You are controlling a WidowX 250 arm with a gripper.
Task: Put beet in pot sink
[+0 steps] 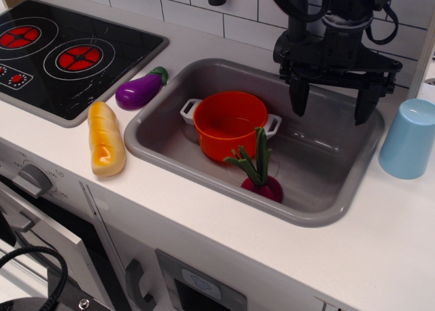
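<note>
The grey sink [326,206] is set into the white counter. The orange pot [229,124] with light grey side handles stands in the sink's left part and looks empty. The magenta beet [263,187] lies on the sink floor just in front and to the right of the pot, its green stalks [255,160] pointing up against the pot's side. My black gripper [332,108] hangs open and empty above the sink's back right part, well apart from the beet and the pot.
A purple eggplant [139,90] and a yellow bread loaf [106,138] lie on the counter left of the sink. A pale blue cup [409,138] stands upside down at the sink's right. A black stove top [61,53] is at the far left. A tiled wall runs behind.
</note>
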